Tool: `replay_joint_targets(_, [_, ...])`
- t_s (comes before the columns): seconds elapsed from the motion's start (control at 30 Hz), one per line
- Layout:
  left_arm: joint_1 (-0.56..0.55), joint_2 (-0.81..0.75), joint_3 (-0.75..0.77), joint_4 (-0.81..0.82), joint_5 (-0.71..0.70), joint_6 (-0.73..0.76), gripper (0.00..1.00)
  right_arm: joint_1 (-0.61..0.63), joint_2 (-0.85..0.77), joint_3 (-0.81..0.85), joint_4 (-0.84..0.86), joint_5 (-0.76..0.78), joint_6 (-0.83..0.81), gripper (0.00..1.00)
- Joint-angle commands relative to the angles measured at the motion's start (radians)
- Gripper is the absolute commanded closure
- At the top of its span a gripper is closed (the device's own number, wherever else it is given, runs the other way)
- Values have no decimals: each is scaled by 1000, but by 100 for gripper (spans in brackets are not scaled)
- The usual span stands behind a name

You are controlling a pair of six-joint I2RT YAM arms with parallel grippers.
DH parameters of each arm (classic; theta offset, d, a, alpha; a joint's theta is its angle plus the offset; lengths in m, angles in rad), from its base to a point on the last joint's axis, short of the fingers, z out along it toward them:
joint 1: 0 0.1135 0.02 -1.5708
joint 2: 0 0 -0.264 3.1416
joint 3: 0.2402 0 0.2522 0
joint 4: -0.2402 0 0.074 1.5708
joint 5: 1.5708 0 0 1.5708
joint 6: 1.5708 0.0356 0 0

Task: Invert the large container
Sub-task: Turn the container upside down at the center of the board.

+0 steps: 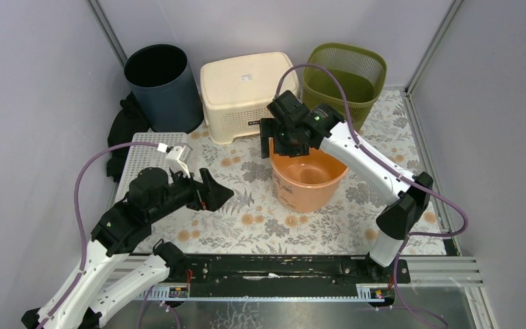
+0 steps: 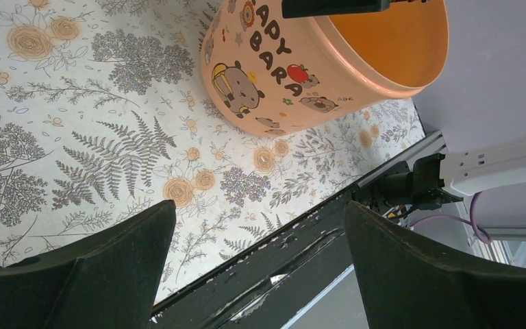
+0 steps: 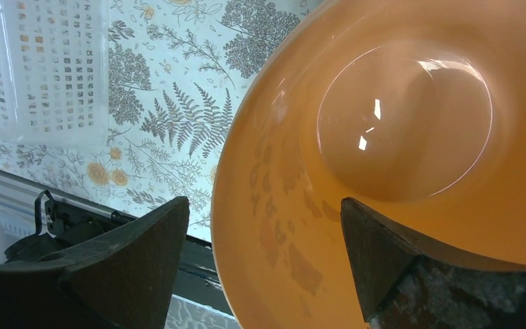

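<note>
Black fabric (image 1: 122, 130) lies bunched at the counter's far-left edge as I watch from the remote station. A dark round waste bin (image 1: 163, 89) stands upright just beside it against the back wall. In front of them sits a white perforated tray (image 1: 140, 159). Just past its right edge hangs my left end effector (image 1: 216, 193), fingers spread wide with nothing between them, pointing across the floral cloth (image 1: 246, 221) toward the middle. A cream plastic stool (image 1: 246, 88) with latticed sides stands at centre rear. Just in front of it and slightly right, the orange bucket (image 1: 309, 184), the large container, stands upright and mouth up on the floral cloth. The left wrist camera shows cartoon capybaras and lettering printed on its side. My right end effector (image 1: 277, 145) hangs at the bucket's far-left rim, fingers spread and straddling the wall, one outside and the other inside over the glossy interior. I cannot tell whether either finger touches the plastic. An olive-green mesh basket (image 1: 346, 74) stands upright at the right rear, behind my right arm.
</note>
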Motion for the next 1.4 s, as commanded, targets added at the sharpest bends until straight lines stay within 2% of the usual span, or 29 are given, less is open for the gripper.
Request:
replay_joint_targets(0.0, [-2, -9, -11, 28, 25, -2, 0, 32, 19, 55, -36, 32, 24, 15])
replay_joint_targets(0.33, [-2, 5, -14, 20, 37, 3, 0, 100, 116, 139, -134, 115, 30, 24])
replay_joint_targets(0.53, [-2, 1, -26, 20, 44, 3, 0, 110, 137, 172, -191, 164, 35, 38])
replay_joint_targets(0.67, [-2, 0, -33, 22, 45, 2, 0, 112, 146, 187, -215, 173, 37, 58])
replay_joint_targets(0.87, [-2, -2, -30, 20, 48, 4, 0, 124, 174, 206, -234, 171, 33, 64])
replay_joint_targets(0.9, [-1, -2, -28, 17, 48, 5, 0, 124, 177, 209, -237, 170, 31, 71])
replay_joint_targets(0.97, [-2, -2, -25, 13, 47, 7, 0, 126, 185, 215, -241, 169, 29, 74])
replay_joint_targets(1.1, [-2, -3, -26, 12, 46, 8, 0, 128, 194, 228, -248, 168, 25, 91])
replay_joint_targets(1.2, [-1, 0, -26, 12, 47, 8, 0, 130, 191, 233, -252, 172, 21, 98])
replay_joint_targets(1.37, [-1, 5, -25, 12, 48, 9, 0, 139, 151, 221, -238, 173, 14, 100])
